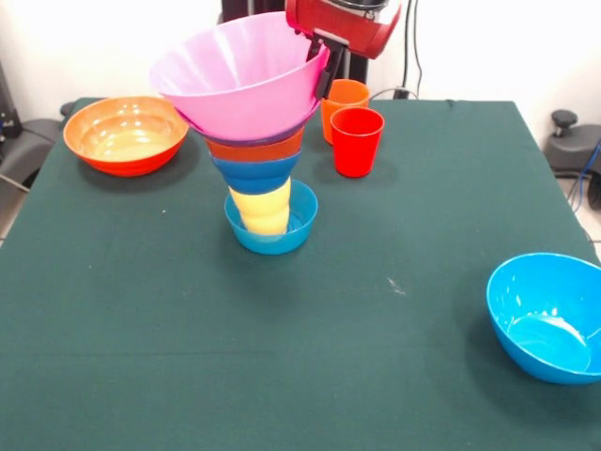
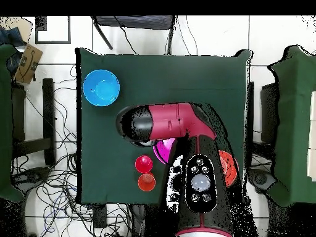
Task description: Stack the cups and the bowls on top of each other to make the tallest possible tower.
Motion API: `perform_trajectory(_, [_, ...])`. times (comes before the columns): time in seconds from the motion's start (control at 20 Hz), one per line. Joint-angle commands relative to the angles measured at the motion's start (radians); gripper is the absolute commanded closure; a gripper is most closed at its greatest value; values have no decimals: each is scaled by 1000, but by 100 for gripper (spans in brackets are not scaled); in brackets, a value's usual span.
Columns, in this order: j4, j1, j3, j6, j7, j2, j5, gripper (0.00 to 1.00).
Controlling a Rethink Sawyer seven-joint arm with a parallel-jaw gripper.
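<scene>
The tower stands mid-table: a small blue bowl (image 1: 272, 233) at the base, an upright yellow cup (image 1: 261, 209) in it, then a blue bowl (image 1: 255, 173), a small orange bowl (image 1: 255, 148), a thin purple rim and, on top, the large pink bowl (image 1: 239, 80), which is tilted. My gripper (image 1: 322, 80) is shut on the pink bowl's right rim, with a black finger (image 1: 325, 86) against its outer wall. From overhead, only a sliver of the pink bowl (image 2: 165, 148) shows under the arm (image 2: 166, 122). The orange cup (image 1: 345, 97) and red cup (image 1: 357, 141) stand just right of the tower.
The large orange bowl (image 1: 127, 134) sits at the far left corner. A bright blue bowl (image 1: 549, 315) lies near the right edge, also seen from overhead (image 2: 100, 87). Overhead, the red cup (image 2: 143, 163) and orange cup (image 2: 147, 181) are beside the arm.
</scene>
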Motion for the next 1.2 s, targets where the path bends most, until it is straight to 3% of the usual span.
perform_trajectory(0.05, [-64,12,32,10,16,63,-31,100])
perform_trajectory(1.2, [-82,46,0,24,55,85,-9,100])
